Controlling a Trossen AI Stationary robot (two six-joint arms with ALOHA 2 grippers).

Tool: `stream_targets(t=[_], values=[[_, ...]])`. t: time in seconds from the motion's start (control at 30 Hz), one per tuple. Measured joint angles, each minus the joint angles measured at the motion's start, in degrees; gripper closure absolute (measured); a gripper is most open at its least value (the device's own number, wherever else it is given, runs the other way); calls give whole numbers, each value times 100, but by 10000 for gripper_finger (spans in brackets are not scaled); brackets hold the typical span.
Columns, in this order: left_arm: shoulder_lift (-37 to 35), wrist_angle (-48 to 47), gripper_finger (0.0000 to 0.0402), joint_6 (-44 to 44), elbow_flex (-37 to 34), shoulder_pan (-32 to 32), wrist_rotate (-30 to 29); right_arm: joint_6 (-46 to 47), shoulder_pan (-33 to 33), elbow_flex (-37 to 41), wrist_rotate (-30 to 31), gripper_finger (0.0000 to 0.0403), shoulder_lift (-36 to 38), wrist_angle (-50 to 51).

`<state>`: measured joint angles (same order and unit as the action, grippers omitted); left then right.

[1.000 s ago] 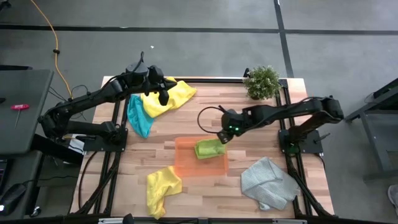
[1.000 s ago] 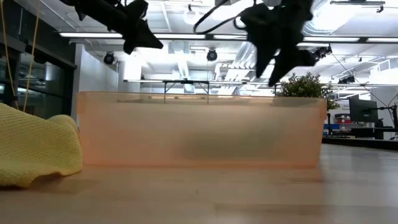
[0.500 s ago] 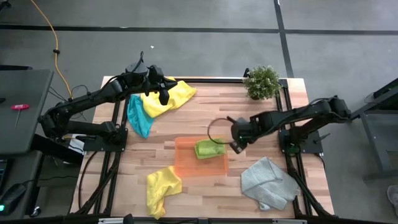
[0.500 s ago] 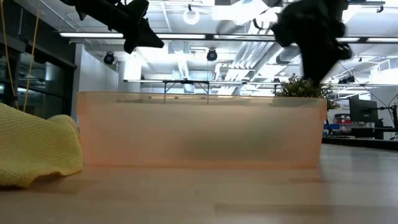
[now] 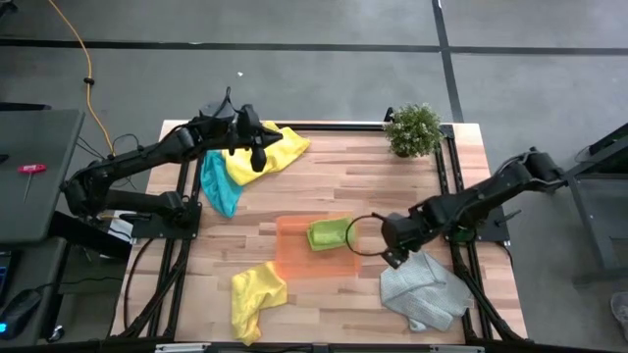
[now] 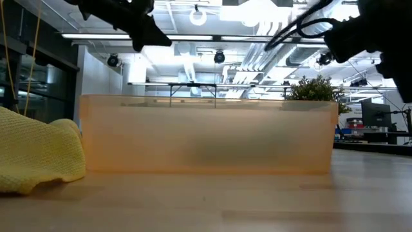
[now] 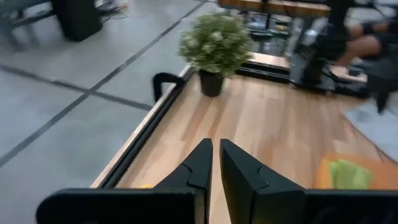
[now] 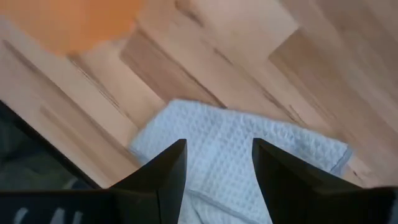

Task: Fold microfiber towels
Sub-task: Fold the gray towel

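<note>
Desk point(image 5: 412, 186): I see a wooden top from above, with both arms reaching in from the sides.
Left arm: stretched along the far left edge, its pincer point(image 5: 257, 149) hanging over the far yellow towel point(image 5: 275, 152); in its wrist view I read the fingers point(image 7: 202, 165) as nearly closed, a thin slit between them, nothing in them.
Right arm: bent low across the near right side, its pincer point(image 5: 391, 253) between the tray point(image 5: 294, 257) and the grey towel point(image 5: 424, 286); its wrist view shows the fingers point(image 8: 166, 171) apart and empty above that towel's waffle weave.
Grey towel: crumpled, near right.
Near yellow towel point(image 5: 253, 294): bunched at the near left; the low view shows it as a soft mound beside the tray wall.
Blue towel point(image 5: 218, 184): rumpled, touching the far yellow one.
Green towel point(image 5: 329, 233): a small folded pad lying in the tray; the low view hides it behind the orange wall.
Plant point(image 5: 413, 127): far right corner.
</note>
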<state>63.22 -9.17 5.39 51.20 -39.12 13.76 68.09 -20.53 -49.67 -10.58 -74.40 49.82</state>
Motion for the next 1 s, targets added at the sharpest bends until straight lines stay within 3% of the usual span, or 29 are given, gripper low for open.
stream_targets(t=[0.17, 0.33, 0.5, 0.7, 1.0], values=[[155, 297, 399, -53, -59, 204, 632, -99, -296, 0, -350, 229, -262, 192], [381, 1818, 401, -930, -666, 486, 1158, 199, -833, 0, -567, 229, -329, 617], [622, 2445, 401, -1371, -949, 748, 1132, 945, -1498, 0, -832, 229, -271, 913], [929, 2527, 401, -1381, -951, 957, 1128, 1874, -2199, 486, -1340, 229, -270, 225], [970, 2583, 401, -1423, -951, 949, 1108, 2054, -2353, 1033, -1305, 229, -264, -390]])
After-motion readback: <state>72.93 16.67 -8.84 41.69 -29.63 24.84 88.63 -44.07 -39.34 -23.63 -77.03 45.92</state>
